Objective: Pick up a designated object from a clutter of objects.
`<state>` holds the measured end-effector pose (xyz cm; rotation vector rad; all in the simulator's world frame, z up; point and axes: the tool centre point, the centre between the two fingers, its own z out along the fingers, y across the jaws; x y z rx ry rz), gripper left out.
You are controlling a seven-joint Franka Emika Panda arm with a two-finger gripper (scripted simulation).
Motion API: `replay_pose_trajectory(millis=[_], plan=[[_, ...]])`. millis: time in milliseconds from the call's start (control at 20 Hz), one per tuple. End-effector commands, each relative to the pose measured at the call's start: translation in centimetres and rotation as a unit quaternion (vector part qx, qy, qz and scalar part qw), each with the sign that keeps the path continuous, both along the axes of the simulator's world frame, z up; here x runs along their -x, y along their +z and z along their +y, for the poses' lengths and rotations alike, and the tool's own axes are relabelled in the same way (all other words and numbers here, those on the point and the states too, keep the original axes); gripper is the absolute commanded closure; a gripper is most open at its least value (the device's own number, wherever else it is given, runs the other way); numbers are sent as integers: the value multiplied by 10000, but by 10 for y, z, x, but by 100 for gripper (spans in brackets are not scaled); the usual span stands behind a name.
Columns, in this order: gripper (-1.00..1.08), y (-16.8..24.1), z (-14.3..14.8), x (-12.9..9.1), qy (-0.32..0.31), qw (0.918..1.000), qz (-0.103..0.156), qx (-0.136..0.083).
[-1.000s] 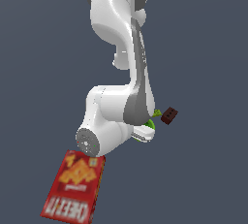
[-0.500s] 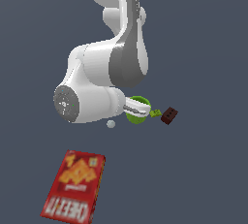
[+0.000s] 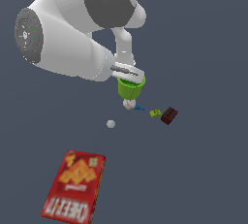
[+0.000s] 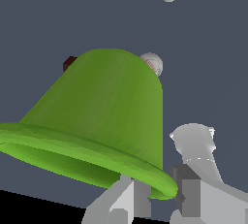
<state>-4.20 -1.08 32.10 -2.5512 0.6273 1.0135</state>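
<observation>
Just above the middle of the exterior frame, we've got the gripper (image 3: 129, 75) pinching the rim of the green cup (image 3: 130, 88), which hangs clear of the floor above the white baseball (image 3: 129, 104). Lower down sit the tiny pale ball (image 3: 111, 124), small blue piece (image 3: 140, 107), tiny green block (image 3: 155, 113), dark brown block (image 3: 168, 115) and, at lower left, the red cracker box (image 3: 74, 185). Our worry: in the wrist view the fingers (image 4: 196, 189) grip only the thick rim, so a jolt could let the cup swing or slip free.

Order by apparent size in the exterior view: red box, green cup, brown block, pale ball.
1. red box
2. green cup, held nearer the camera perhaps, so real size is unsure
3. brown block
4. pale ball
</observation>
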Motion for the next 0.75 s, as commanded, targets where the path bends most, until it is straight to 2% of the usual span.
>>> replay_pose_trajectory(millis=[0,350,700], plan=[[108,24,-6,10,2,10000,-2,3],[108,69,-19,26,4,10000,-2,6],[108,83,-23,30,4,10000,-2,6]])
